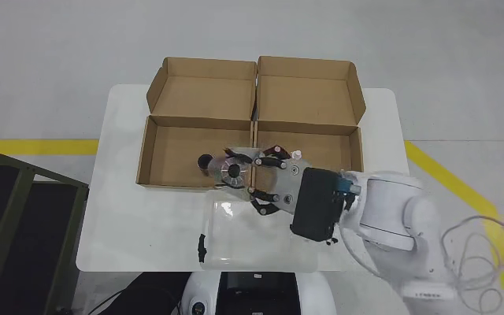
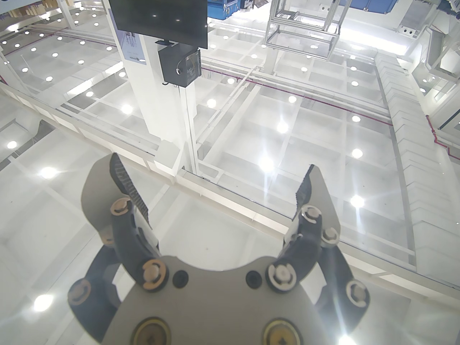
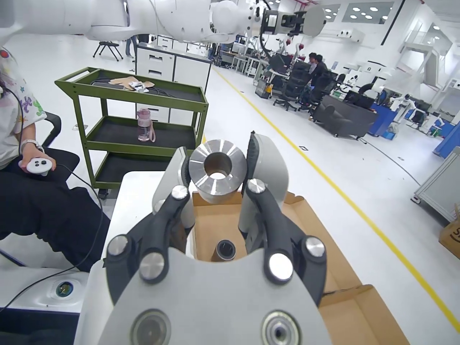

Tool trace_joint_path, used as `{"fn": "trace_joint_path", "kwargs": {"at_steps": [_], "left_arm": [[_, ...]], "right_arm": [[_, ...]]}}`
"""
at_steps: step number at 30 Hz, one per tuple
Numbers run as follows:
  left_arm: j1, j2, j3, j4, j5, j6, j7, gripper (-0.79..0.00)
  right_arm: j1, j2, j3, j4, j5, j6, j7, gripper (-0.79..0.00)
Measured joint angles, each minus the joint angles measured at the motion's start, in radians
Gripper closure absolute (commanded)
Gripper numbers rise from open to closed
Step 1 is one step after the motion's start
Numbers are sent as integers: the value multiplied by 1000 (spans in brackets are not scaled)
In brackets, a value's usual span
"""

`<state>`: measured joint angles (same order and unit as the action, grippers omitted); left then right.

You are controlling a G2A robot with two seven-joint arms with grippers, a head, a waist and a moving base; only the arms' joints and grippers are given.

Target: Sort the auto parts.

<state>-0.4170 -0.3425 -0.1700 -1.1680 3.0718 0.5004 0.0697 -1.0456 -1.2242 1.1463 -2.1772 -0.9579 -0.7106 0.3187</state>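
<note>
Over left box (image 1: 169,157), right arm (image 1: 386,211) level

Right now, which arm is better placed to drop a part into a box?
Right. The right gripper is shut on the silver ring above a cardboard box; the left gripper is open, empty, pointing upward.

White bench (image 1: 126,197) carries two open cardboard boxes side by side, lids folded back: left box (image 1: 169,153), right box (image 1: 331,146). Right gripper (image 1: 236,169) sits over the left box's side nearest the right box, jaws clamped on silver metal cylinder (image 1: 228,168). Small dark part (image 1: 204,163) lies in left box. Clear tray (image 1: 252,236) at near bench edge.
</note>
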Motion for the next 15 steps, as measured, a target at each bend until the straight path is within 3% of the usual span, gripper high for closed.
{"fn": "trace_joint_path", "kwargs": {"at_steps": [15], "left_arm": [[0,0,0,0,0,0,0,-785]], "right_arm": [[-14,8,48,36,34,-8,-68,0]]}}
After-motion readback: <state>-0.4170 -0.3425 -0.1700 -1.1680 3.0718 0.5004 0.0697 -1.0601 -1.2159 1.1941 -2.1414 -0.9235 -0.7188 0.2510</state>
